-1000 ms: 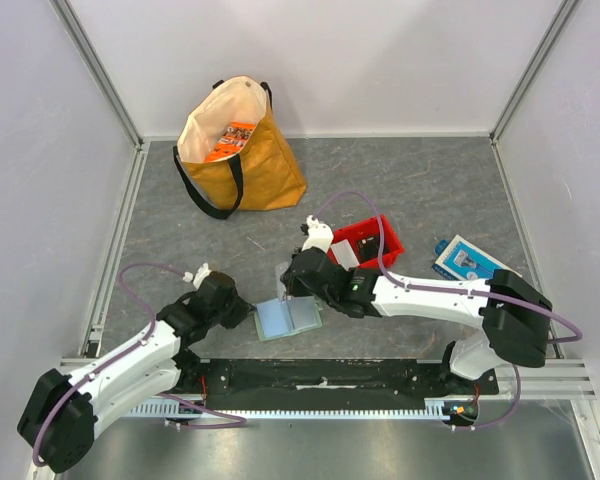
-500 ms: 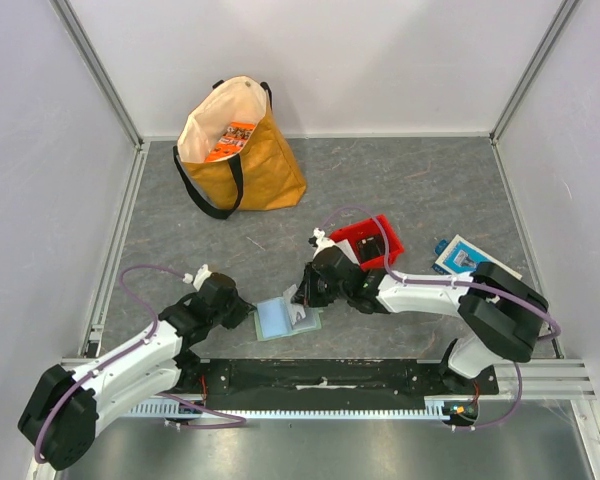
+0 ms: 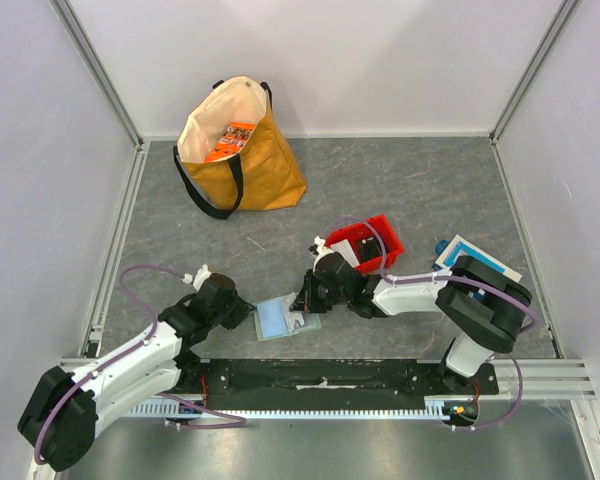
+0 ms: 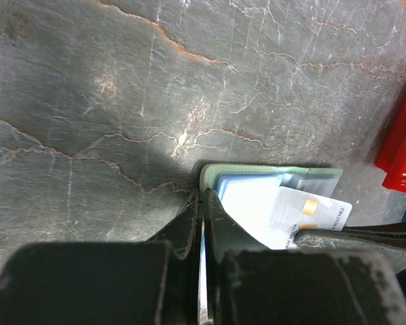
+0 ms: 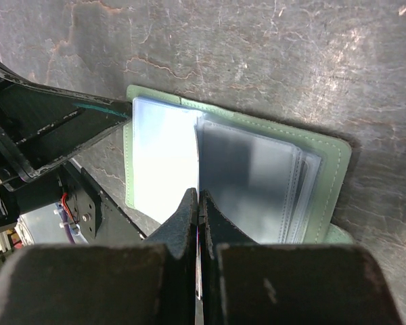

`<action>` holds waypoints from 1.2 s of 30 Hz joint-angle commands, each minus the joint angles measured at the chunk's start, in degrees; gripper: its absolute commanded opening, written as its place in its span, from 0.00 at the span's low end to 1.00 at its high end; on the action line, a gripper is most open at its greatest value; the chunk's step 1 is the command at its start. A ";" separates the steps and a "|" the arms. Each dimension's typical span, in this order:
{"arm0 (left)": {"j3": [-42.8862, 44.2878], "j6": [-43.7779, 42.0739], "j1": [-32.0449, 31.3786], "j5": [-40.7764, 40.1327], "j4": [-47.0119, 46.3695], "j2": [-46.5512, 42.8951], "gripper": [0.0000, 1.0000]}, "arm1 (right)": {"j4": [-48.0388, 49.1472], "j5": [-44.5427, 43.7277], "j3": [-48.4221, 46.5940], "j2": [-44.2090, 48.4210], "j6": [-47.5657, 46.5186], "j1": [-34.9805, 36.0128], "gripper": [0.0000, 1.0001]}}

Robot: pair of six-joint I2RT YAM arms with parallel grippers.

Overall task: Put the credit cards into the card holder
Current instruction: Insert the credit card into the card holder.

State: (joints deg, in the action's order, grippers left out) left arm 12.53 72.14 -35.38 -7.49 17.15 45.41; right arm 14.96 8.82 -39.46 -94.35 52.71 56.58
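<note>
Pale-green flat folding card holder (image 3: 280, 322) lies open on the grey stone-patterned table (image 3: 410, 180), near the front edge between the two arms. Light-blue and clear pockets face up.

Left gripper (image 4: 201, 210): jaws closed narrow, pinching the card holder's left edge.

Right gripper (image 5: 199, 203): jaws closed narrow on a thin white plastic credit card (image 4: 304, 217) with a gold chip, held over the open pockets.

Red plastic bin (image 3: 365, 240) sits just behind the right gripper. Mustard tote bag (image 3: 238, 150) stands well apart at the back left.

Grey stone-look worktop (image 3: 430, 180): tan tote bag (image 3: 250, 165) far-left corner, red bin (image 3: 392, 243) centre-right, blue-white box (image 3: 466, 253) right edge, open card holder (image 3: 275, 320) near edge.
</note>
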 commanded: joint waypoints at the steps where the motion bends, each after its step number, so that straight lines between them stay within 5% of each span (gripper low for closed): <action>1: -1.02 0.55 -0.13 -2.10 -0.71 -0.23 0.02 | 7.18 2.52 1.23 -1.63 1.61 -0.33 0.00; 30: -3.22 1.78 -0.13 0.37 -3.00 -1.29 0.02 | 25.56 0.94 6.25 -11.65 9.61 3.10 0.02; 36: -3.39 2.48 -0.05 -0.25 -2.82 -2.34 0.02 | 14.77 -4.67 5.01 -6.57 8.47 3.19 0.22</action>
State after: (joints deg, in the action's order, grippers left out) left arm 10.31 72.23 -35.38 -7.44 14.61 43.42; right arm 40.69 9.06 -33.01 -103.72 63.02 58.59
